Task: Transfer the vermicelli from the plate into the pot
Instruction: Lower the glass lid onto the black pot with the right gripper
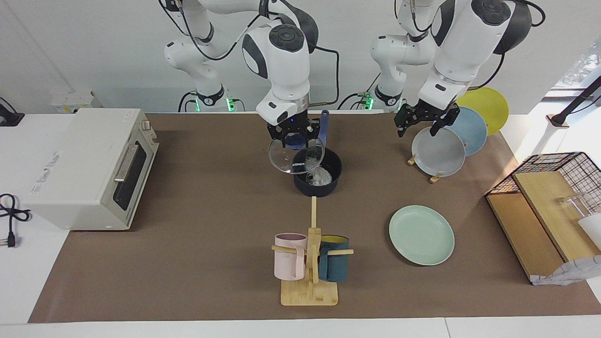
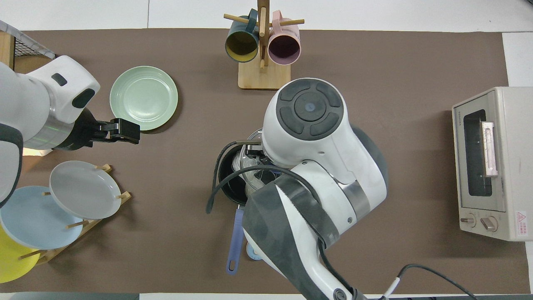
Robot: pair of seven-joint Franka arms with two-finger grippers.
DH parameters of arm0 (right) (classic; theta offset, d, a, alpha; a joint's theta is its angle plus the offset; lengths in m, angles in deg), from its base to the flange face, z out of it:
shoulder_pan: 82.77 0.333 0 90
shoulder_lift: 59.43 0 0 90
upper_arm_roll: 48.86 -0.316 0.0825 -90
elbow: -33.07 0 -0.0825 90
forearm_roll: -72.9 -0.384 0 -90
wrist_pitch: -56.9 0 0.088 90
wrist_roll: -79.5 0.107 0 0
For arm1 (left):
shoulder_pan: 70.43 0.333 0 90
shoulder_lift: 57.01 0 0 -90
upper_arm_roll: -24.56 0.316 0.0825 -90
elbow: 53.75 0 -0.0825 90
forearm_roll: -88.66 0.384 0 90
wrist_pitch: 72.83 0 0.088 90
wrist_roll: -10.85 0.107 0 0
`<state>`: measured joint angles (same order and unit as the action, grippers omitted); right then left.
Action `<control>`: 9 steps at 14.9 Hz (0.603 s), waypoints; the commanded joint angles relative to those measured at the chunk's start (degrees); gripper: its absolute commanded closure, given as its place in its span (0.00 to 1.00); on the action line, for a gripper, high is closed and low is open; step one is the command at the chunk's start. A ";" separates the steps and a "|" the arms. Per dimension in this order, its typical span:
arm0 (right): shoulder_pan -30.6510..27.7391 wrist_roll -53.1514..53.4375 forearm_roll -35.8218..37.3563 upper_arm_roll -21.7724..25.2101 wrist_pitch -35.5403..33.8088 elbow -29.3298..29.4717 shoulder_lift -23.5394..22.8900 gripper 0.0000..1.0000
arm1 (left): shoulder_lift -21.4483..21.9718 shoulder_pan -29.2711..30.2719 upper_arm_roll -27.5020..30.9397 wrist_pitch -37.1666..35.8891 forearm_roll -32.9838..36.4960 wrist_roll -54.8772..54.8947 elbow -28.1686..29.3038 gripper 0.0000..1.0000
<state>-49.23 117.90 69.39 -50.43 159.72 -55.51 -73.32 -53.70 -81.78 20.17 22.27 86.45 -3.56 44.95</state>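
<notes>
The dark navy pot (image 1: pixel 318 189) stands mid-table, its blue handle (image 1: pixel 324 123) pointing toward the robots. The white glassy vermicelli (image 1: pixel 321 176) lies inside it. My right gripper (image 1: pixel 296 135) is over the pot, shut on the knob of a clear glass lid (image 1: pixel 296 159) that it holds tilted above the pot's rim. In the overhead view the right arm covers part of the pot (image 2: pixel 224 177). The mint-green plate (image 1: pixel 421 234) lies bare toward the left arm's end; it also shows in the overhead view (image 2: pixel 143 98). My left gripper (image 1: pixel 426 123) is open and empty, up in the air by the plate rack.
A wooden rack with grey (image 1: pixel 438 152), blue (image 1: pixel 472 129) and yellow (image 1: pixel 490 105) plates stands at the left arm's end. A mug tree (image 1: pixel 311 263) with pink and teal mugs stands farther from the robots than the pot. A toaster oven (image 1: pixel 89 166) and a wire basket (image 1: pixel 558 188) flank the table.
</notes>
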 commanded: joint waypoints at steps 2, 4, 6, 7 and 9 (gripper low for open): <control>2.23 2.47 -0.62 -0.01 1.50 0.60 -1.47 1.00 | 1.79 2.04 -0.54 -0.89 1.33 1.31 1.58 0.00; 3.63 4.56 -0.62 -0.01 1.24 2.17 -4.45 1.00 | 1.97 2.91 -0.54 -1.06 1.67 1.40 1.41 0.00; 5.83 6.95 0.86 -0.01 0.63 6.56 -8.24 1.00 | 1.97 3.27 -0.71 -1.50 1.68 1.40 0.71 0.00; 5.75 6.95 1.40 -0.01 0.71 6.58 -8.51 1.00 | 1.27 4.31 -1.15 -2.11 1.68 1.48 -0.78 0.00; 6.10 7.13 1.40 -0.01 1.24 6.40 -8.86 1.00 | -0.39 6.25 -2.64 -4.83 1.68 1.48 -4.64 0.00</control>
<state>-43.02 124.20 69.90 -50.45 161.31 -51.65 -80.89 -53.15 -78.25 19.52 20.94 87.22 -2.94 43.92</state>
